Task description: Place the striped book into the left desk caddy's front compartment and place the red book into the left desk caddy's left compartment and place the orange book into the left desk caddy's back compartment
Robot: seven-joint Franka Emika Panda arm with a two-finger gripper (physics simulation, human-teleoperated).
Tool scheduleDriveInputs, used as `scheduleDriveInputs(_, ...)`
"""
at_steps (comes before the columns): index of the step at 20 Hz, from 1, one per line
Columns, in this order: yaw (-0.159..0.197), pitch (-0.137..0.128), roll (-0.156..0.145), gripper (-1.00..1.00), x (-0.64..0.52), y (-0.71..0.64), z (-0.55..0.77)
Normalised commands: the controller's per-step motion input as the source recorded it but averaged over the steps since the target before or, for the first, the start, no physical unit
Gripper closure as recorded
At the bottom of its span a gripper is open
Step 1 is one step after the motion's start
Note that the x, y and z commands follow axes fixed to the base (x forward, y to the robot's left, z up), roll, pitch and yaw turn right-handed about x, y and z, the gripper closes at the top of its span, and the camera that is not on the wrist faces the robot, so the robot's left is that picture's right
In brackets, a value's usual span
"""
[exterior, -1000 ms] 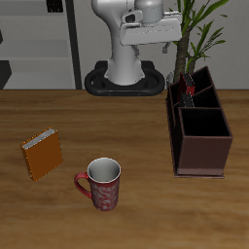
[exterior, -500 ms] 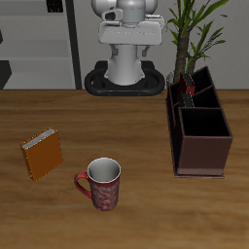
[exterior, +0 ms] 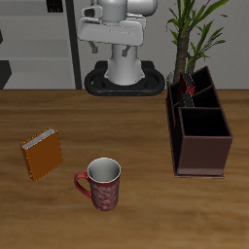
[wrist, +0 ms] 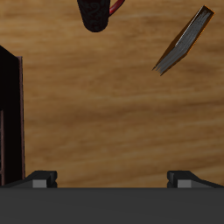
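Our tool hangs high over the counter, its two fingers wide apart with nothing between them. The orange book stands upright, well apart, toward the counter's front, its long axis skewed to the counter's edge, beside a mug. The left desk caddy stands across the counter, the red book upright inside. The striped book isn't discernible. A potted plant stands behind the caddy.

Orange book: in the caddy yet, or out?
Out. The orange book stands upright on the table, well apart from the left desk caddy.
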Motion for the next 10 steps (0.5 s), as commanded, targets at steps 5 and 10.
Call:
scheduleDriveInputs(5, -0.004, 0.068, 0.007, -1.0, 0.32, -0.29, 0.05)
scheduleDriveInputs(10, 0.038, 0.014, 0.018, -1.0, 0.37, -0.28, -0.01)
